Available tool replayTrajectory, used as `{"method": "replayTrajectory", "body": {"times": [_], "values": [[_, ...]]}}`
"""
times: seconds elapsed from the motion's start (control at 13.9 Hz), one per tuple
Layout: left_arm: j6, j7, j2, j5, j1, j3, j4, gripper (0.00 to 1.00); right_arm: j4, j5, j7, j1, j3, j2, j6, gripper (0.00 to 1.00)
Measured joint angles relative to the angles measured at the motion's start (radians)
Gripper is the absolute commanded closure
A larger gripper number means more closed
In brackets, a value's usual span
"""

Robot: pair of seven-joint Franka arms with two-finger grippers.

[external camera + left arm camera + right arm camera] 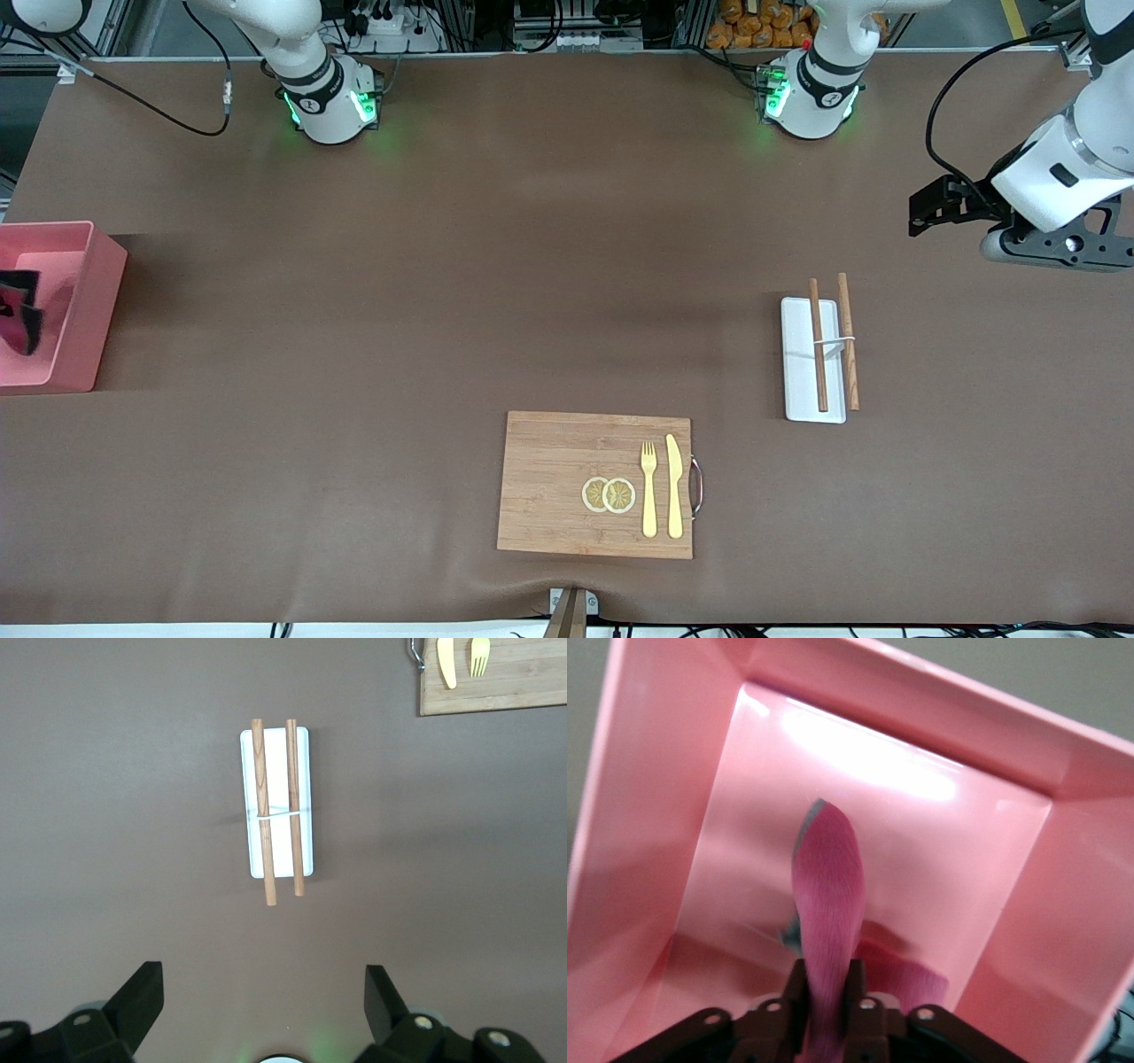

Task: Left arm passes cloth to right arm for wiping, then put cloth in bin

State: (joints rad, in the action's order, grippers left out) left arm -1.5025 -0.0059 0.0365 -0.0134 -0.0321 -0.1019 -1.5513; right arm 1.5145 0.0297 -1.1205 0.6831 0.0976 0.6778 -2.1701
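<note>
The right claw (829,1005) is opening to let go of the crimson-magenta cloth (827,904), its black fingers (796,988) still on both sides of the fabric. The cloth hangs as a narrow folded tongue, its long axis running straight out from the fingertips, and its rounded free end points down toward the bin's floor. In the front view only the claw's black tip (19,310) shows, over the pink-red bin (84,310), which stands at the right arm's end of the table (399,266), and part of the cloth itself can be made out there. The bin's straight walls (647,815) surround the cloth on all sides in the right wrist view; whether the cloth's end touches the floor cannot be told.

The left claw (264,997) waits with its black fingers (142,992) spread wide and nothing between them, up over the left arm's end of the table. Its white boxy hand (1054,177) shows at the edge of the front view. Under it lies a white rectangular tray (802,390) with two wooden chopsticks (818,346) lying lengthwise, one on the tray and one along its edge, tied by a thin white band.

Nearer the front camera lies a wooden cutting board (549,478) carrying two lemon slices (609,494), a yellow fork (648,487) and a yellow knife (674,486), both lying parallel beside the board's metal handle (696,486).
</note>
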Motion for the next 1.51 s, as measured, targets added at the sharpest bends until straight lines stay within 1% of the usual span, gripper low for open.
{"method": "replayTrajectory", "body": {"times": [0.14,0.22,0.36,0.5,0.58,0.72,0.86,1.08,1.3,1.51], "values": [[0.0,0.0,-0.001,0.0,-0.001,-0.002,0.0,0.0,-0.013,-0.018,-0.001,0.0,-0.005,0.003,0.013,0.0],[0.0,0.0,-0.002,0.0,-0.002,-0.005,0.001,0.0,-0.028,-0.019,-0.001,0.0,-0.012,0.001,0.051,0.0],[0.0,0.0,-0.003,0.0,-0.002,-0.012,0.001,0.0,-0.091,-0.019,-0.001,-0.012,-0.028,-0.002,0.17,0.0],[0.007,0.0,-0.003,0.0,-0.002,-0.013,0.0,0.0,-0.178,-0.02,0.0,-0.052,-0.03,-0.015,0.303,0.0],[0.016,0.0,-0.003,0.0,-0.001,-0.013,0.0,0.0,-0.205,-0.026,0.004,-0.063,-0.03,-0.023,0.357,0.0],[0.031,-0.001,-0.003,0.0,0.001,-0.012,-0.001,0.0,-0.228,-0.052,0.024,-0.063,-0.029,-0.048,0.421,0.0],[0.037,-0.01,-0.003,0.0,0.002,-0.012,-0.002,0.0,-0.238,-0.055,0.119,-0.078,-0.032,-0.091,0.506,0.0],[0.034,-0.019,-0.003,0.0,-0.005,-0.014,0.001,0.0,-0.242,-0.056,0.228,-0.156,-0.037,-0.176,0.676,0.0],[-0.014,-0.021,-0.004,0.001,-0.015,-0.019,0.008,0.0,-0.242,-0.055,0.407,-0.247,-0.04,-0.235,0.761,0.0],[-0.076,-0.021,-0.005,0.003,-0.014,-0.025,0.011,0.0,-0.241,-0.047,0.603,-0.35,-0.041,-0.27,0.822,0.0]]}}
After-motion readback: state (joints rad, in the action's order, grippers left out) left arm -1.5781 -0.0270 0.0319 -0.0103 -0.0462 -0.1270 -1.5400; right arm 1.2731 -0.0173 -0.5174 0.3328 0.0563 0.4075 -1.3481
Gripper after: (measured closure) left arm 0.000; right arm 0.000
